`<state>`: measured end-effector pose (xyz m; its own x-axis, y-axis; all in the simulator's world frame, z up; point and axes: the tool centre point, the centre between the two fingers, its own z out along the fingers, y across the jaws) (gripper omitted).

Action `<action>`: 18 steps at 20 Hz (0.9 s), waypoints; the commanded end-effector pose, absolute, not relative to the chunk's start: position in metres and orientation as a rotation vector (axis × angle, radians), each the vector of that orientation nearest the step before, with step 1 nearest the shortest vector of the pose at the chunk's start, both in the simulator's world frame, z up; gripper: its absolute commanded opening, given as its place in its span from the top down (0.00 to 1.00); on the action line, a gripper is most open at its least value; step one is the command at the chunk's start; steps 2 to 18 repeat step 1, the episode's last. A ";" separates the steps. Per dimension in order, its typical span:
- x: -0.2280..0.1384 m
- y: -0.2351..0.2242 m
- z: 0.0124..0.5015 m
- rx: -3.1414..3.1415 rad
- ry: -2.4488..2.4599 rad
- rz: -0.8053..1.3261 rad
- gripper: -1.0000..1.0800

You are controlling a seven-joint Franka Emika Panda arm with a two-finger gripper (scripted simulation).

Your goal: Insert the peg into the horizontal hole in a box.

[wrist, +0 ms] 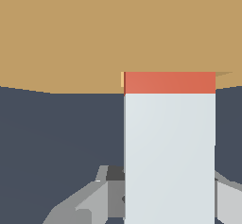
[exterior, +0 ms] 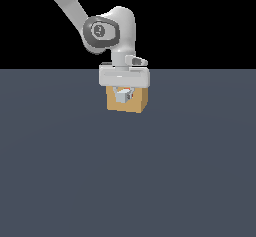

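Peg [wrist: 169,142]: in the wrist view the white half is filling most of the visible length, with only a short red-orange band showing at the far end, where it is meeting the tan face of the box [wrist: 71,34]. The rest of the red-orange half is hidden; it appears to be sitting inside the box. The hole itself is not visible, covered by the peg.

In the exterior view the peg's white end [exterior: 122,96] is pointing toward the camera, at the centre of the box's front face [exterior: 139,103], with a sliver of red-orange just above it.

Gripper [exterior: 123,92]: it is sitting directly at 12 o'clock over the peg, fingers [wrist: 90,204] flanking the white half on both sides and pressing against it, so the pincer is clamped on the peg.

The box is resting on the dark grey-blue floor [exterior: 125,181], just above the frame's centre in the exterior view. The arm [exterior: 107,28] is reaching up from the gripper toward 11 o'clock.
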<state>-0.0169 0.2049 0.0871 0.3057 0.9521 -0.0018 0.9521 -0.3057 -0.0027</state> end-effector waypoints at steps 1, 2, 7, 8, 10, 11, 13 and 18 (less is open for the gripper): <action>-0.015 0.209 0.088 -2.538 -1.851 -0.002 1.00; -0.015 0.209 0.088 -2.538 -1.851 -0.002 1.00; -0.015 0.209 0.088 -2.538 -1.851 -0.002 1.00; -0.015 0.209 0.088 -2.538 -1.851 -0.002 1.00; -0.015 0.209 0.088 -2.538 -1.851 -0.002 1.00; -0.015 0.209 0.088 -2.538 -1.851 -0.002 1.00; -0.015 0.209 0.088 -2.538 -1.851 -0.002 1.00; -0.015 0.209 0.088 -2.538 -1.851 -0.002 1.00</action>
